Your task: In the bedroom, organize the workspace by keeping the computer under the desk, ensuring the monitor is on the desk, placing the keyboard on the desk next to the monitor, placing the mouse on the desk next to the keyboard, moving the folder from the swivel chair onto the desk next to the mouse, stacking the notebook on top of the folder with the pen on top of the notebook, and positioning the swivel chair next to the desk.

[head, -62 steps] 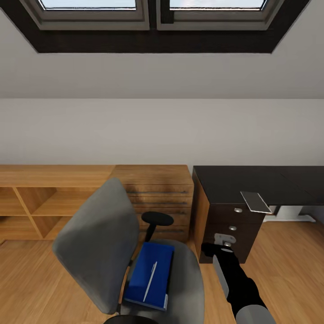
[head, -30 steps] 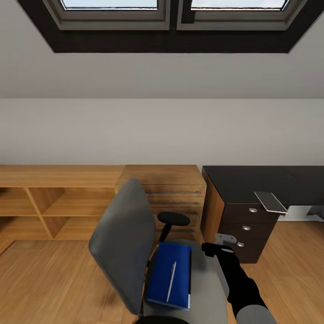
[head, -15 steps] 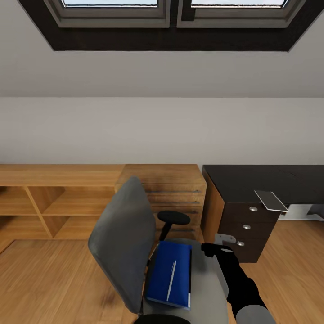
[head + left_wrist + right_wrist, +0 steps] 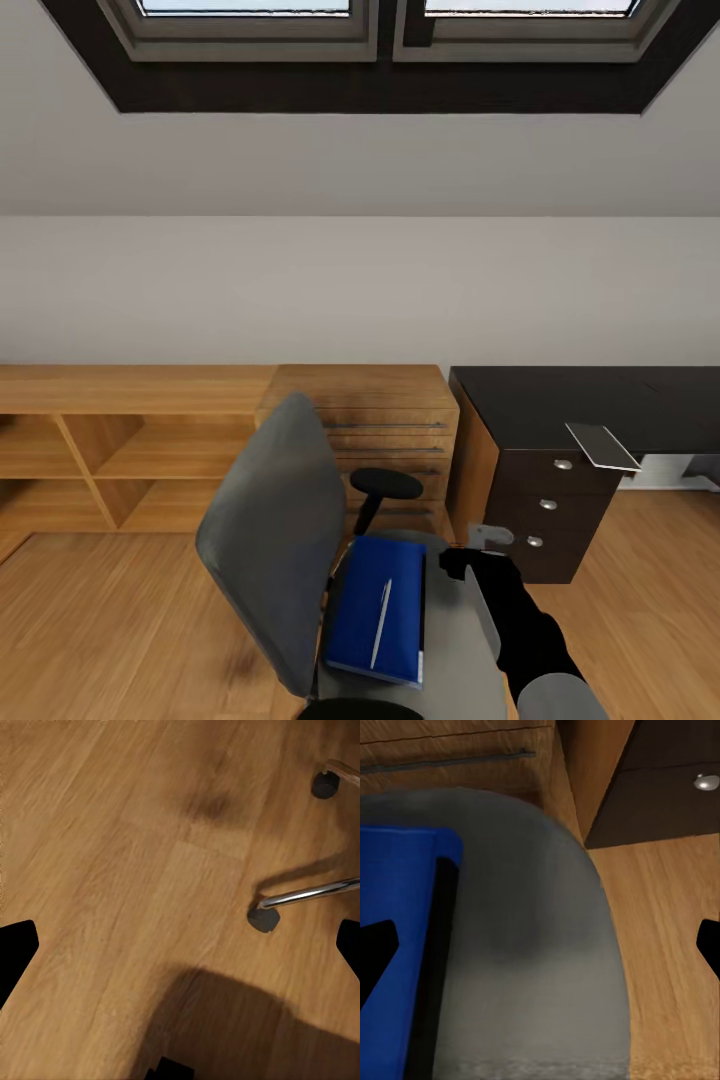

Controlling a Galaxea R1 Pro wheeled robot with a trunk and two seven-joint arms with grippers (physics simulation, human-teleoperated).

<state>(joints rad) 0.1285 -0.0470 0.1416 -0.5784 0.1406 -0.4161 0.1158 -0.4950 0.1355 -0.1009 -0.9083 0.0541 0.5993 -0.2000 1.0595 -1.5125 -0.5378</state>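
Head view: right end effector [image 4: 462,562] over the chair [image 4: 262,540] seat, fingers spread and empty, just beside the folder [image 4: 378,608] with its pen [image 4: 381,622]; best lowered toward the folder's near edge, pen kept level.

Readable text: none in any view.
Folder [image 4: 378,605] cover: plain blue, no title or label.
Desk [image 4: 560,405] top and drawer fronts: no lettering, only round silver knobs.
Pale flat item at the desk's edge [image 4: 601,445]: blank surface, no print that can be made out.
Swivel chair [image 4: 268,535] back and seat: no brand tag visible.
Wooden cabinet [image 4: 370,430] drawers: no markings.
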